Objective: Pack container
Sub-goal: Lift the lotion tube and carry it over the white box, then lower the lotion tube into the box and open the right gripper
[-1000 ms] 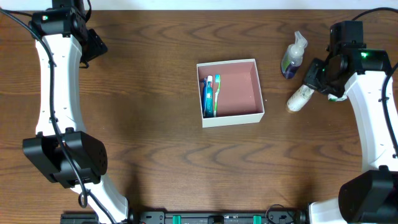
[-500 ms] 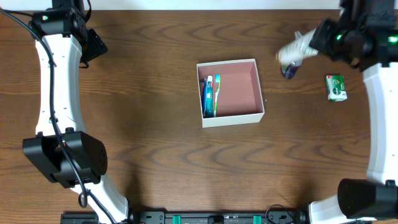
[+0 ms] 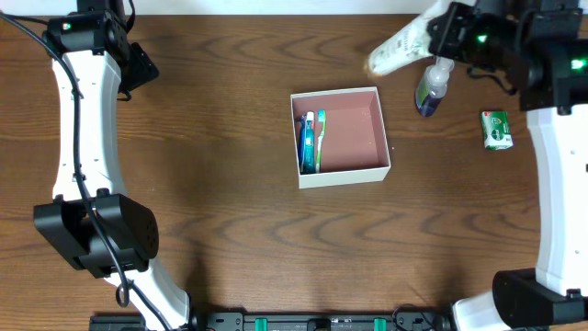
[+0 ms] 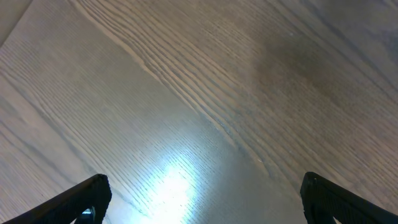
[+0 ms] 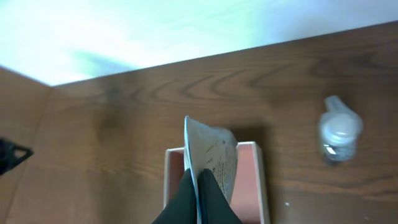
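Observation:
The container (image 3: 371, 168) is a square white box with a pink inside, at the table's middle. Two toothbrushes (image 3: 310, 141) lie along its left wall. My right gripper (image 3: 439, 35) is shut on a white tube (image 3: 397, 50) and holds it in the air above and to the right of the container's far edge. In the right wrist view the tube (image 5: 212, 155) stands between the shut black fingers (image 5: 198, 193), with the container (image 5: 254, 180) below it. My left gripper (image 4: 199, 199) is open over bare wood at the far left.
A small spray bottle (image 3: 430, 85) lies to the right of the container; it also shows in the right wrist view (image 5: 339, 129). A green and white packet (image 3: 496, 129) lies further right. The left arm (image 3: 84, 110) runs down the left side.
My right gripper has lifted the white tube off the table and carried it up and to the left, towards the container. The green packet came into view. The left arm has not moved.

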Controlling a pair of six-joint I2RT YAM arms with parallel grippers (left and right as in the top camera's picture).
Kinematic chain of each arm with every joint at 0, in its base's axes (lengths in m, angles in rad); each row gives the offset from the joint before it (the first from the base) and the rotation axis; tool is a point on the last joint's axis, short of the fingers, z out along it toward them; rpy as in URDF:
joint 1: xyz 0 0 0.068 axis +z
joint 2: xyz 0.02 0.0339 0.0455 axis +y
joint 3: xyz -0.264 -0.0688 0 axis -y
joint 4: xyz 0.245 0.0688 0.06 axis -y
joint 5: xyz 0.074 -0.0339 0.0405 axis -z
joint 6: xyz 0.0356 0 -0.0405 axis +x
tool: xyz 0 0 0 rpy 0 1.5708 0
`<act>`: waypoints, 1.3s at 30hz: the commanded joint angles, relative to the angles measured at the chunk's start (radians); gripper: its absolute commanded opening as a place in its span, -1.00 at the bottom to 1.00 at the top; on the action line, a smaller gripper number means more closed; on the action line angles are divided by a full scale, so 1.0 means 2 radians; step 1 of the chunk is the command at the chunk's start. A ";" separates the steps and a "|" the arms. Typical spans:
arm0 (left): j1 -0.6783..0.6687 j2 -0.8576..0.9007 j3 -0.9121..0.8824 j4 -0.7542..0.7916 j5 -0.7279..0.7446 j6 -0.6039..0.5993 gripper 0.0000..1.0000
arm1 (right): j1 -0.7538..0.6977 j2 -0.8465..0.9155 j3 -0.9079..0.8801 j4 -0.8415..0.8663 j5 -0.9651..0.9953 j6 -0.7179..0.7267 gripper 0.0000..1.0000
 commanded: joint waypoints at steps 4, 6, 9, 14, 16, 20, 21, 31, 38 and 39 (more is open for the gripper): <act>0.001 0.004 -0.003 -0.001 -0.006 0.005 0.96 | 0.018 -0.010 0.017 0.007 -0.015 -0.006 -0.97; 0.001 0.004 -0.003 -0.001 -0.006 0.004 0.96 | 0.025 -0.010 0.017 0.002 -0.017 -0.006 -0.97; 0.001 0.004 -0.003 -0.001 -0.006 0.005 0.96 | 0.038 -0.010 0.017 -0.022 -0.019 -0.006 -0.97; 0.001 0.004 -0.003 -0.001 -0.006 0.005 0.96 | 0.054 -0.010 0.015 -0.062 -0.005 -0.014 -0.97; 0.001 0.004 -0.003 -0.001 -0.006 0.005 0.96 | 0.059 -0.010 0.015 -0.059 -0.006 -0.013 -0.97; 0.001 0.004 -0.003 -0.001 -0.006 0.004 0.96 | 0.069 -0.010 0.014 -0.062 -0.006 -0.013 -0.97; 0.001 0.004 -0.003 -0.001 -0.006 0.005 0.96 | 0.072 -0.010 0.013 -0.064 -0.005 -0.014 -0.97; 0.001 0.004 -0.003 -0.001 -0.006 0.004 0.96 | 0.091 0.007 -0.021 -0.070 0.012 -0.014 -0.97; 0.001 0.004 -0.003 -0.001 -0.006 0.004 0.96 | 0.094 0.024 -0.036 -0.093 0.071 -0.030 -0.97; 0.001 0.004 -0.003 -0.001 -0.006 0.004 0.96 | 0.093 0.026 -0.038 -0.097 0.076 -0.033 -0.98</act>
